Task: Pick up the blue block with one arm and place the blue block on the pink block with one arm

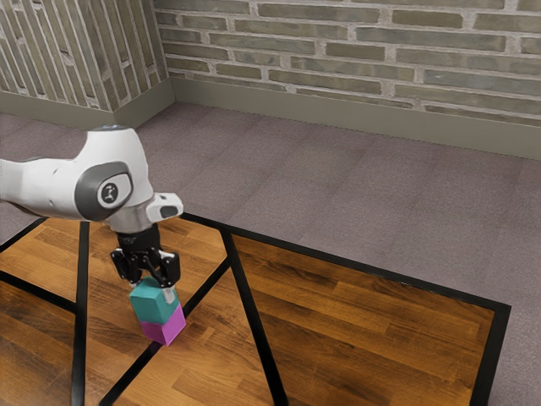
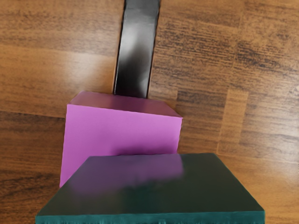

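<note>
**Exterior view.** The arm [image 1: 84, 182] enters from about 9 o'clock and points its claw [image 1: 153, 286] straight down over the wooden tabletop [image 1: 355, 338]. The claw stands narrow, its two fingers [image 1: 172, 290] pressed to opposite sides of the blue block [image 1: 149, 301], which looks teal here. The blue block rests on the pink block [image 1: 166, 326], touching it and shifted slightly toward 11 o'clock. The stack lies at about 7 o'clock from the picture's middle. A brick wall [image 1: 338, 51] stands behind at 12 o'clock.

**Wrist view.** The blue block [image 2: 154, 186] overlaps the pink block [image 2: 117, 130]. A black strip [image 2: 135, 51] inlaid in the tabletop [image 2: 233, 70] runs away from the pink block's far side.
</note>
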### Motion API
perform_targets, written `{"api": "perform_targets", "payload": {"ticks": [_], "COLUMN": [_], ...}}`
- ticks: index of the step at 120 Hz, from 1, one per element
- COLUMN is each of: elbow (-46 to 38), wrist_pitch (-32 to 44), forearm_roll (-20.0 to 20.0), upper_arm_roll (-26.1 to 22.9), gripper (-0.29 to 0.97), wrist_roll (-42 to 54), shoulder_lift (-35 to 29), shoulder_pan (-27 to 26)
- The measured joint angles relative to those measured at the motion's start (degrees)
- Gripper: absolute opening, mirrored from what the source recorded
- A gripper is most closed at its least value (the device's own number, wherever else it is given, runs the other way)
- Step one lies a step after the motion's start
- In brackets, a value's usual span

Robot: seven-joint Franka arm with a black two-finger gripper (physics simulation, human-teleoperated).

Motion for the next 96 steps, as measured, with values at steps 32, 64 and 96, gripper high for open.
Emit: {"api": "perform_targets", "payload": {"ticks": [32, 64, 96], "elbow": [-3.63, -3.81, -3.98], "wrist_pitch": [8.18, 9.29, 8.44], "forearm_roll": [6.88, 6.43, 4.13], "upper_arm_roll": [0.02, -0.13, 0.28], "gripper": [0.36, 0.37, 0.37], "wrist_roll": [5.00, 8.79, 10.26], "shoulder_lift": [-2.70, -1.46, -1.45], "shoulder_pan": [-1.12, -1.11, -0.47]}}
